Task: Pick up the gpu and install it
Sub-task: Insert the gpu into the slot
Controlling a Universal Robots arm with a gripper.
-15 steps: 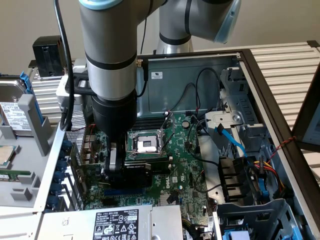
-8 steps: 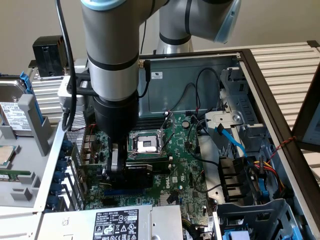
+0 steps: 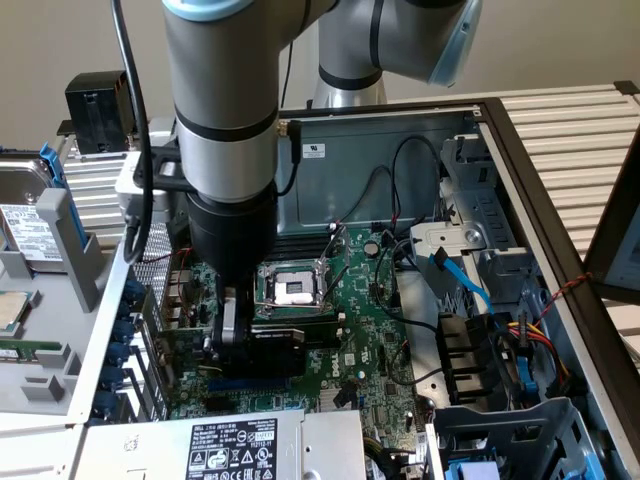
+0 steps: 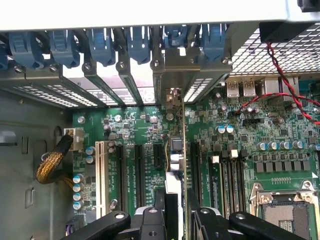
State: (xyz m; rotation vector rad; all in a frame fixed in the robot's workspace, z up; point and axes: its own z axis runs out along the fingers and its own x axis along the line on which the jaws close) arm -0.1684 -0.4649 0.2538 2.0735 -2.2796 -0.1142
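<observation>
The gpu (image 3: 272, 340), a small card with a black shroud, stands on edge low over the green motherboard (image 3: 375, 330) inside the open computer case. My gripper (image 3: 232, 350) is shut on it from above, just in front of the CPU socket (image 3: 290, 290). In the wrist view the gpu (image 4: 175, 150) shows edge-on between my fingers (image 4: 152, 222). Its metal bracket (image 4: 172, 97) sits against the case's rear slot openings. The card runs along one of the black expansion slots (image 4: 142, 165); whether it is seated I cannot tell.
A power supply (image 3: 230, 445) lies along the case's near edge. A drive cage with a blue cable (image 3: 462, 280) stands at the exterior view's right. A hard drive (image 3: 25, 235) rests outside at the left. Blue slot latches (image 4: 100, 42) and a red-black wire (image 4: 285, 75) flank the bracket.
</observation>
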